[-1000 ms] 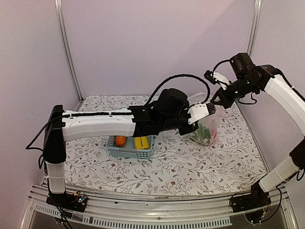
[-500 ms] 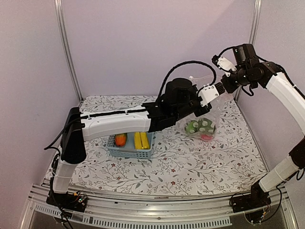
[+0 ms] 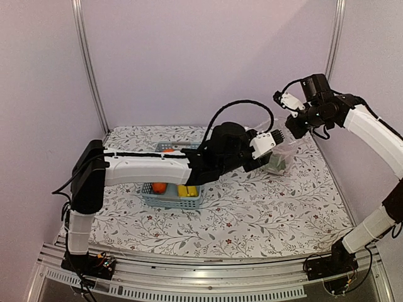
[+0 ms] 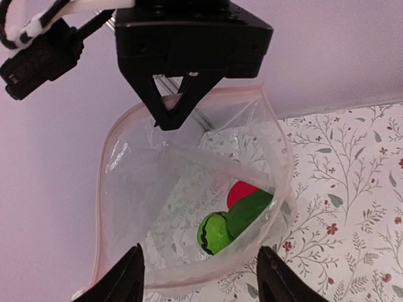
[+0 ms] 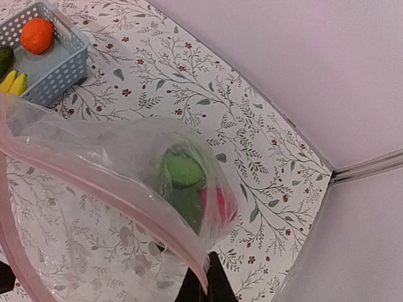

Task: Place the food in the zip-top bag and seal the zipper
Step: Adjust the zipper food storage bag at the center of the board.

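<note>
The clear zip-top bag (image 4: 157, 207) hangs with its mouth open, and its pink zipper (image 4: 101, 207) runs round the rim. My right gripper (image 5: 204, 286) is shut on that zipper edge and shows from the left wrist view as a black wedge (image 4: 173, 116) above the bag. Food lies in the bag's bottom: a red piece (image 4: 241, 190) and green pieces (image 4: 217, 233). My left gripper (image 4: 201, 283) is open, its fingers (image 4: 132, 280) standing either side of the near rim. From above, the bag (image 3: 277, 160) sits at the back right between both grippers.
A light-blue slatted basket (image 3: 165, 202) stands on the floral cloth under my left arm, holding an orange (image 3: 158, 187) and yellow bananas (image 3: 186, 190). The right wrist view shows the same basket (image 5: 60, 69). Cage walls stand close behind and to the right.
My left gripper has opened and let go of the bag's rim. Both arms moved with the bag, but the grippers are about as high as before.
</note>
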